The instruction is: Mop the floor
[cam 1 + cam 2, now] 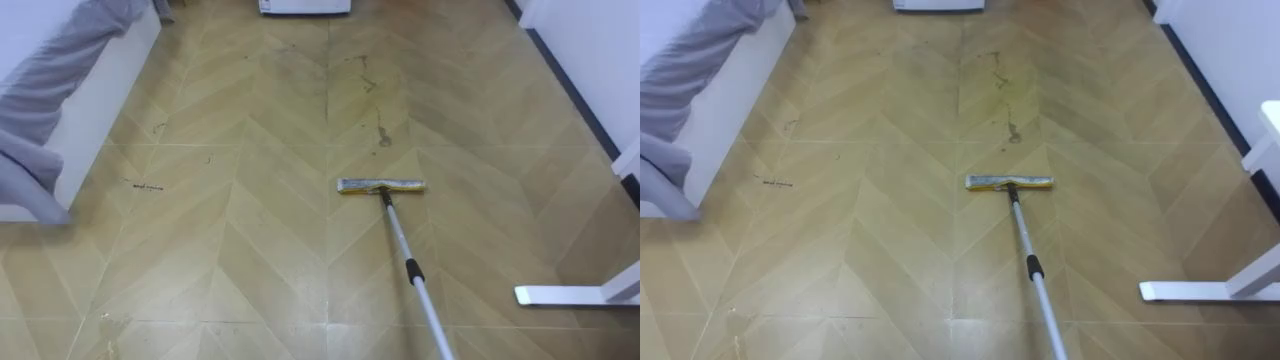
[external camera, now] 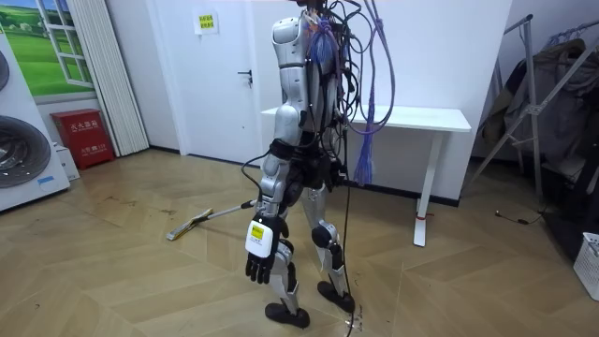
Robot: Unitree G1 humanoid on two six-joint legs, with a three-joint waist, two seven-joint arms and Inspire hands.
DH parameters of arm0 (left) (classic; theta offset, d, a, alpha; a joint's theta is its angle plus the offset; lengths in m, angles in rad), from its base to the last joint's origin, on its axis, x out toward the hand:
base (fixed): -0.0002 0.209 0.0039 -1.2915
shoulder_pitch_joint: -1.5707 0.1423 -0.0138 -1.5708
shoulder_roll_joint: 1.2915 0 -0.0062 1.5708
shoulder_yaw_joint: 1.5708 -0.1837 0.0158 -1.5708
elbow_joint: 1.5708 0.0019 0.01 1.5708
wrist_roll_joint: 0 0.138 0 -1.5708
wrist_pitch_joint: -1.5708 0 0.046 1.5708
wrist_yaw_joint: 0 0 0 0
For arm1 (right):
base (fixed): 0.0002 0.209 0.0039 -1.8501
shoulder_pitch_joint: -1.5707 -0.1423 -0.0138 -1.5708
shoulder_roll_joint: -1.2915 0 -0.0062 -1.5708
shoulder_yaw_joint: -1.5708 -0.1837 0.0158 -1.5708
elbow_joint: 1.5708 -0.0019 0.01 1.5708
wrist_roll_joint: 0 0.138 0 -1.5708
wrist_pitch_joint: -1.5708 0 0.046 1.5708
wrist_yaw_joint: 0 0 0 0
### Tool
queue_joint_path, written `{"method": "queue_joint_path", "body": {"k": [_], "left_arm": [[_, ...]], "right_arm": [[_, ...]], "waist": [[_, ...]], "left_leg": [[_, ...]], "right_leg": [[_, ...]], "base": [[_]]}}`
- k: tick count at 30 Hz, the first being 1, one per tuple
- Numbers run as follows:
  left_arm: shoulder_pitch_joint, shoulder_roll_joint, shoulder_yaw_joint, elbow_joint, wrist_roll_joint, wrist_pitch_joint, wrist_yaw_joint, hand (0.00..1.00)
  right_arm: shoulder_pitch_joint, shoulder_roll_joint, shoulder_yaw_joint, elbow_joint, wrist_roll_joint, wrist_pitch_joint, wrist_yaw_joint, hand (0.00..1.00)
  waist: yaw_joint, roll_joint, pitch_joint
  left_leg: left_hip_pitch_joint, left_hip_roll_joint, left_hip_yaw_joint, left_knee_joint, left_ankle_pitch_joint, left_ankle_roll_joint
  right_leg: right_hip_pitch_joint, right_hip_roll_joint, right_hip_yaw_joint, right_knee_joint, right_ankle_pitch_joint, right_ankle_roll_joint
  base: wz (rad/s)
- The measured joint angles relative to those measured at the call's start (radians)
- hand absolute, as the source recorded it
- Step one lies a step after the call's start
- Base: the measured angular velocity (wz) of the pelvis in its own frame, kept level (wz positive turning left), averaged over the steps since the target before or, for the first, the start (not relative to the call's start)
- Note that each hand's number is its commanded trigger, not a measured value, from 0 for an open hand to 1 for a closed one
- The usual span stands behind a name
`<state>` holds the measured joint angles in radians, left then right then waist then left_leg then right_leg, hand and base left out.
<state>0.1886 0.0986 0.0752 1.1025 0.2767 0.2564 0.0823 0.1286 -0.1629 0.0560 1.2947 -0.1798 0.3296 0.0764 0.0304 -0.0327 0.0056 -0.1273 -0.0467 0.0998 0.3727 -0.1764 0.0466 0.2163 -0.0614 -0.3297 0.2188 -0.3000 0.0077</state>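
Silver pole with black collar; mop (image 1: 381,186) head yellowish, flat on wood floor (image 1: 250,260), mid-room; dark stains (image 1: 383,135) just beyond; grey-draped white base (image 1: 95,95) left, table foot (image 1: 565,295) right, open floor between; left hand (image 2: 259,267) hangs relaxed, empty.

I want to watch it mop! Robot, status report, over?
Left hand hanging open at side. Mop head flat on floor, stains just ahead. Table foot off right.

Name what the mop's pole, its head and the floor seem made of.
Pole: probably metal, silvery with a sheen. Head: flat yellowish pad, cloth or sponge, unclear which. Floor: wood or wood-look planks in chevron pattern, soft sheen.
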Motion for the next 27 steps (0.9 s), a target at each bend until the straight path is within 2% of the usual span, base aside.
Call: {"method": "queue_joint_path", "body": {"k": [17, 21, 27], "left_arm": [[-0.004, 0.0, 0.0, 0.0, 0.0, 0.001, -0.007, 0.0], [-0.014, 0.001, -0.004, -0.005, -0.001, 0.002, -0.015, 0.0], [-0.05, 0.006, -0.038, 0.001, -0.01, 0.0, -0.013, 0.0]], "right_arm": [[0.0, 0.0, -0.008, -0.007, -0.003, 0.0, -0.001, 1.0], [-0.008, 0.003, -0.008, -0.009, 0.0, -0.001, -0.006, 1.0], [-0.021, 0.003, 0.001, -0.005, 0.032, -0.003, -0.012, 1.0]], "waist": [[0.001, 0.003, -0.0004], [-0.006, -0.003, -0.0079], [-0.014, -0.005, -0.0126]], "left_leg": [[-0.011, 0.003, 0.003, 0.003, 0.0, 0.0], [-0.037, 0.0, 0.005, 0.002, 0.009, 0.009], [-0.092, -0.001, 0.0, 0.005, 0.019, 0.011]], "right_leg": [[-0.013, 0.0, 0.0, -0.006, 0.0, 0.0], [-0.033, -0.001, -0.002, -0.02, 0.0, 0.0], [-0.08, 0.003, -0.006, -0.028, 0.0, -0.001]], "base": [[-0.01], [0.0], [0.04]]}}
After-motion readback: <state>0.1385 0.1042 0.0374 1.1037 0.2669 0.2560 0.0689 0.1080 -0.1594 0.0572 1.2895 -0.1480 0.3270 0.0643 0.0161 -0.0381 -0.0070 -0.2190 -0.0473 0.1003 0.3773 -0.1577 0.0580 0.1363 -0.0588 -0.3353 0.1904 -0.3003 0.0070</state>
